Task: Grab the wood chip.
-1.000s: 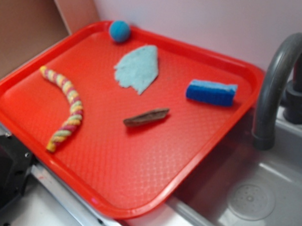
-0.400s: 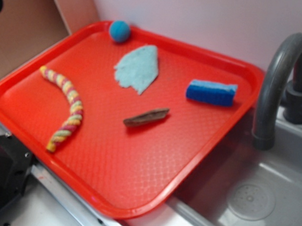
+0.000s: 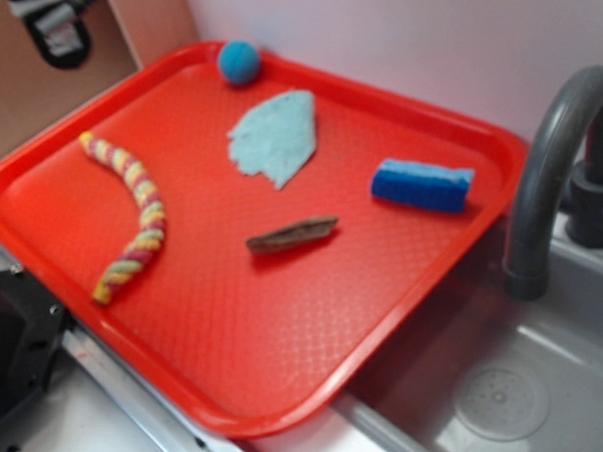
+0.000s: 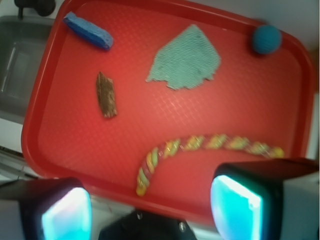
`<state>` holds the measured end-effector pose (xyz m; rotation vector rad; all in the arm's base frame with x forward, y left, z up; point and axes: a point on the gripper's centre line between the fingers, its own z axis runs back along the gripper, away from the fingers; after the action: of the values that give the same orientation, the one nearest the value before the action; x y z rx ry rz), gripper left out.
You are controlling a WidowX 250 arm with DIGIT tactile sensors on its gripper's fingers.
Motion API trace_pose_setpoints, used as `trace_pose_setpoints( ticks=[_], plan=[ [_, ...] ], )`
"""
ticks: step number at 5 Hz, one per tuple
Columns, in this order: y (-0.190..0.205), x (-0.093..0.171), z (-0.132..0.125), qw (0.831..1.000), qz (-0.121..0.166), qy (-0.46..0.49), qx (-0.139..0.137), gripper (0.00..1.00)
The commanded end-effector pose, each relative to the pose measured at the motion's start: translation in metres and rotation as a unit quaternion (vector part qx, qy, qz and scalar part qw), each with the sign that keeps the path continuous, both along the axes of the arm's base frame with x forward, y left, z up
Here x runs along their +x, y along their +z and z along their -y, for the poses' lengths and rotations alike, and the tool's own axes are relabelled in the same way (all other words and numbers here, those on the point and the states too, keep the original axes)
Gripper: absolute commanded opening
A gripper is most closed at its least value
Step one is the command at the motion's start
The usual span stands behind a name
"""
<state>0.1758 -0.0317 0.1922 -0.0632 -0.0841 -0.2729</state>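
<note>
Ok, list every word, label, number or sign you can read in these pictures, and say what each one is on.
None: no readable text in either view.
The red tray, wood chip, blue sponge, cloth scrap, rope and blue ball carry no print.
The end effector shows none either.

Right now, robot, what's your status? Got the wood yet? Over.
Claw open, empty, high over tray. Wood chip loose mid-tray, untouched. Nothing blocking it.
</note>
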Motion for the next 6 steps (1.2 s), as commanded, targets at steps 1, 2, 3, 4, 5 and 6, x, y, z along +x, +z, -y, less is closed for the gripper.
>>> trace_pose_setpoints(
  ticks=[1, 2, 3, 4, 5, 6],
  plan=[
    [-0.043, 0.037, 0.042, 1.0, -0.005, -0.02, 0.004, 1.0],
    [-0.07, 0.043, 0.057, 0.999, -0.046, -0.011, -0.022, 1.0],
    [-0.094, 0.047, 0.066, 0.998, -0.067, -0.006, -0.01, 1.0],
    [-0.116, 0.051, 0.075, 0.996, -0.086, -0.018, -0.016, 1.0],
    [-0.139, 0.053, 0.08, 0.995, -0.101, -0.025, 0.006, 1.0],
    [-0.155, 0.053, 0.081, 0.992, -0.119, -0.028, 0.028, 1.0]
  ],
)
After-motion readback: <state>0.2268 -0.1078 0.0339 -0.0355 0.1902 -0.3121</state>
